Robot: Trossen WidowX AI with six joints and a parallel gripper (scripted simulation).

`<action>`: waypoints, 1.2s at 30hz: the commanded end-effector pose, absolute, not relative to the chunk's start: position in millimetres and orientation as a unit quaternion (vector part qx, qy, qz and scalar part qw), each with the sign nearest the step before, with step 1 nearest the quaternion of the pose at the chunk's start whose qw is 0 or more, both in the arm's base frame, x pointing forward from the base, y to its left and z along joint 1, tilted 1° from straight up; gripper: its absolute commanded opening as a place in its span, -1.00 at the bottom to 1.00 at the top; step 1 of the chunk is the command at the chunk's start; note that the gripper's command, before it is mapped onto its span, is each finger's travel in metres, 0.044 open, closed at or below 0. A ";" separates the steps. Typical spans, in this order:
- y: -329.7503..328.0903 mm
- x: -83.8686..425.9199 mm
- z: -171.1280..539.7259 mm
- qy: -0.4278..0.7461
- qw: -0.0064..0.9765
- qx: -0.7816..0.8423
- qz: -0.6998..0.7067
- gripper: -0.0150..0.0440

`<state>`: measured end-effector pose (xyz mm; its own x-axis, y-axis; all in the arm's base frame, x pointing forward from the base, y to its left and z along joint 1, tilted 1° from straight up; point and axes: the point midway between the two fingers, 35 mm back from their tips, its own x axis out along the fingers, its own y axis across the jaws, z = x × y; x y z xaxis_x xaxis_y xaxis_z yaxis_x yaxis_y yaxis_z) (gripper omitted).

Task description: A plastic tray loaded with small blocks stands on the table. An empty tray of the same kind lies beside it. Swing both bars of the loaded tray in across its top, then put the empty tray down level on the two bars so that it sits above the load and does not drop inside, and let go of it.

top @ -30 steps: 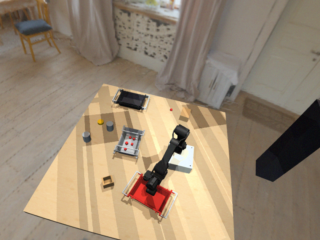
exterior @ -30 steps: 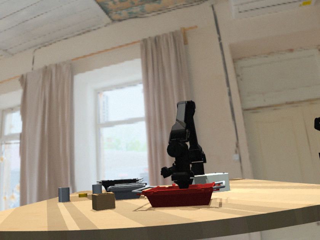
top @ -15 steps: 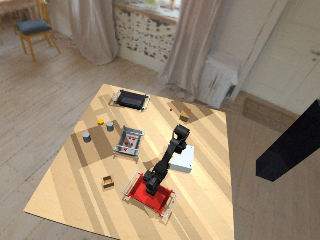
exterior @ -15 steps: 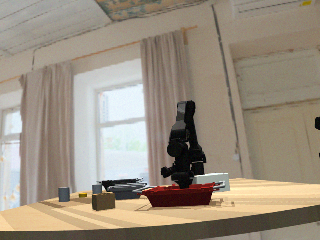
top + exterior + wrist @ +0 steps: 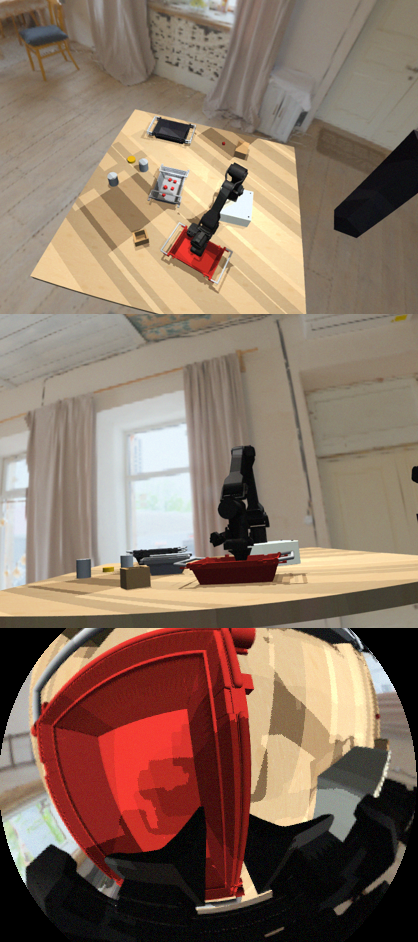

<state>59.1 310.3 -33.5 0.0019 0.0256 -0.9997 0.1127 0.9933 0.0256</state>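
The grey loaded tray [image 5: 182, 187] [image 5: 165, 568] holds several small red blocks [image 5: 165, 187]. Its wire bars appear to lie in across its top, near the two ends. The empty red tray [image 5: 182, 245] [image 5: 236, 573] [image 5: 75, 758] stands on the table, nearer the top camera. Its left bar [image 5: 171, 237] and right bar [image 5: 224, 266] stick out past its ends. My gripper [image 5: 196, 250] [image 5: 241, 557] [image 5: 214, 808] points down at the red tray's long side, one finger inside and one outside. It looks shut on that side wall; the arm hides part of the contact.
A black tray [image 5: 172, 130] is at the far edge. A white box [image 5: 241, 207] [image 5: 274, 551] stands under the arm. A small wooden box [image 5: 141, 241] [image 5: 135, 578], two grey cylinders [image 5: 143, 165] [image 5: 113, 179], a yellow disc [image 5: 131, 159] and a wooden block [image 5: 241, 152] stand around.
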 end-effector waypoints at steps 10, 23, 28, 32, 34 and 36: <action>310.9 58.9 -3.7 0.707 0.705 0.047 -0.035 -0.49; 307.6 58.5 45.8 0.707 0.705 0.047 -0.034 -0.49; 307.6 58.5 45.8 0.707 0.705 0.047 -0.034 -0.49; 307.6 58.5 45.8 0.707 0.705 0.047 -0.034 -0.49; 308.5 58.7 48.1 0.707 0.705 0.047 -0.034 -0.49; 310.5 59.1 53.2 0.707 0.705 0.047 -0.034 -0.49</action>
<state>57.4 302.9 39.7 -0.0084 -0.0160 -0.9998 0.1148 0.9932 -0.0169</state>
